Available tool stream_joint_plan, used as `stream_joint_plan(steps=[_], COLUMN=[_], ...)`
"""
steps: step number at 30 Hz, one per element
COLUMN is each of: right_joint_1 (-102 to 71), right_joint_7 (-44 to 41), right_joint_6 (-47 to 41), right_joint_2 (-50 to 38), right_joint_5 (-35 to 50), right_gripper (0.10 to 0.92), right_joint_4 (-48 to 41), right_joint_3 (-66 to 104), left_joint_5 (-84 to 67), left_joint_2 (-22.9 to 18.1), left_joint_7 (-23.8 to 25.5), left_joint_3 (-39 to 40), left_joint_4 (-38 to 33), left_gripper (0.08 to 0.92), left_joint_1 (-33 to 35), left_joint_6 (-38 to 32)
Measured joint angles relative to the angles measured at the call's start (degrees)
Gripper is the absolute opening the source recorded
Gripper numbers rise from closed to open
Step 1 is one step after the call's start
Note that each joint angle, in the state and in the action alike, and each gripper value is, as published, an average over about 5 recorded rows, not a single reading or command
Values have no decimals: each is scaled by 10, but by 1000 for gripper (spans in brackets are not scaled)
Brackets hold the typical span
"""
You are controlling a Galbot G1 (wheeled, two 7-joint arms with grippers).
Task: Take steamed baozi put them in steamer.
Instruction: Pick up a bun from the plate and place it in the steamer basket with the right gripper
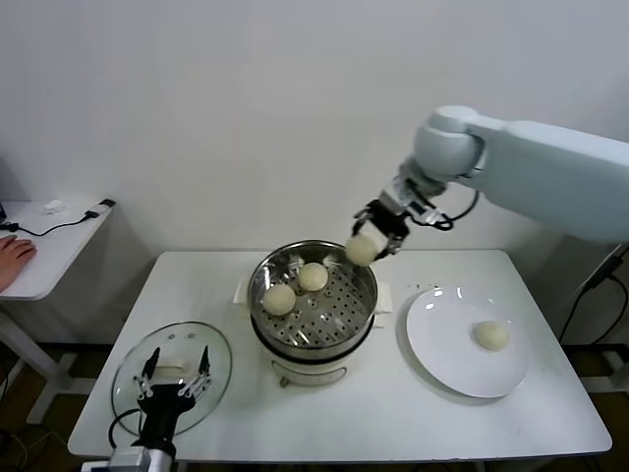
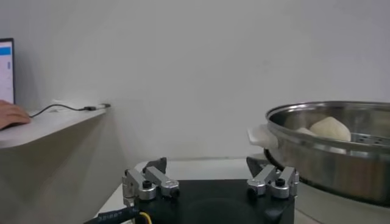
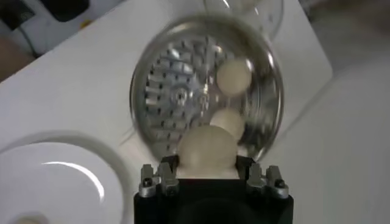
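The steamer [image 1: 313, 339] stands at the table's middle, a shiny steel basket on a white base. Two baozi lie on its perforated floor [image 1: 279, 299] [image 1: 314, 276]. My right gripper [image 1: 366, 246] is shut on a third baozi [image 1: 361, 250] and holds it in the air above the steamer's far right rim. In the right wrist view this baozi [image 3: 207, 150] sits between the jaws over the steamer [image 3: 167, 76]. A fourth baozi [image 1: 491, 335] lies on the white plate [image 1: 442, 339] to the right. My left gripper [image 1: 175, 381] is open and empty, low at the front left.
A round glass lid [image 1: 133, 374] lies flat at the table's front left, under my left gripper. A side table [image 1: 49, 251] with a cable and a person's hand stands at the far left. The steamer's wall [image 2: 341, 164] shows close by in the left wrist view.
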Motion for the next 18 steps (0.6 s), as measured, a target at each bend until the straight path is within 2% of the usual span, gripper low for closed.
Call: stream_joint_plan(steps=[7, 18], right_joint_1=[-9, -72], right_joint_7=[27, 71], right_joint_6=[77, 140], right_joint_2=[61, 91], right_joint_5=[-47, -143], right_gripper=[636, 633], right_joint_4=[17, 16], right_joint_3=[-36, -68], left_joint_5=[0, 0], left_joint_2=[-2, -6], left_joint_7=[-1, -1], left_joint_3=[-4, -6], left_joint_4=[-2, -1], left_gripper=[823, 823], left_joint_1=[2, 0], left_joint_6=[-2, -2])
